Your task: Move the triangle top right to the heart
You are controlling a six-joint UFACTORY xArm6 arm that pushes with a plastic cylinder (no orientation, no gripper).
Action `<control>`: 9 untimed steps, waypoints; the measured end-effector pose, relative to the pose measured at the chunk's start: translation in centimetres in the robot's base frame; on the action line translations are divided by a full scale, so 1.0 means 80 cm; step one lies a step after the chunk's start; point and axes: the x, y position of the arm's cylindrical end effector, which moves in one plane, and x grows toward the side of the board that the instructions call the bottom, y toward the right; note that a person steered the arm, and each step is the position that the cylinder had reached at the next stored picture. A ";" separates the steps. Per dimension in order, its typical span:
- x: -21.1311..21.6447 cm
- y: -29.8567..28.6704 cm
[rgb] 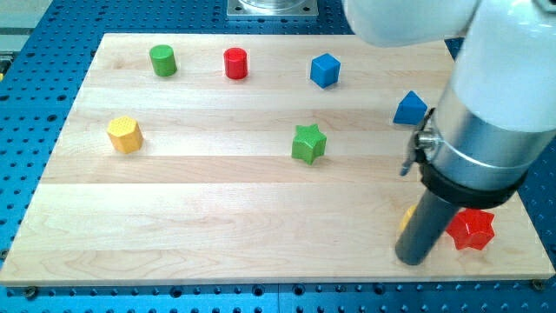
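Note:
A blue triangle block point(410, 109) lies near the board's right side, partly hidden by the arm. My tip point(412, 259) rests on the board at the lower right. A small yellow block point(406, 217) shows just behind the rod at its left edge, mostly hidden; its shape cannot be made out. A red star-like block point(471, 229) lies just right of the rod. The triangle is well above my tip.
A green cylinder point(162, 60), a red cylinder point(235, 63) and a blue cube point(324, 70) stand along the top. A yellow hexagon-like block point(125, 134) lies at the left. A green star point(308, 143) sits mid-board. The arm's body covers the upper right.

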 end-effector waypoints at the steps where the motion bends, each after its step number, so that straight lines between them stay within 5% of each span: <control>1: 0.003 -0.020; 2: -0.047 -0.085; 3: -0.111 -0.063; 6: -0.263 0.167; 7: -0.294 0.104; 9: -0.237 0.048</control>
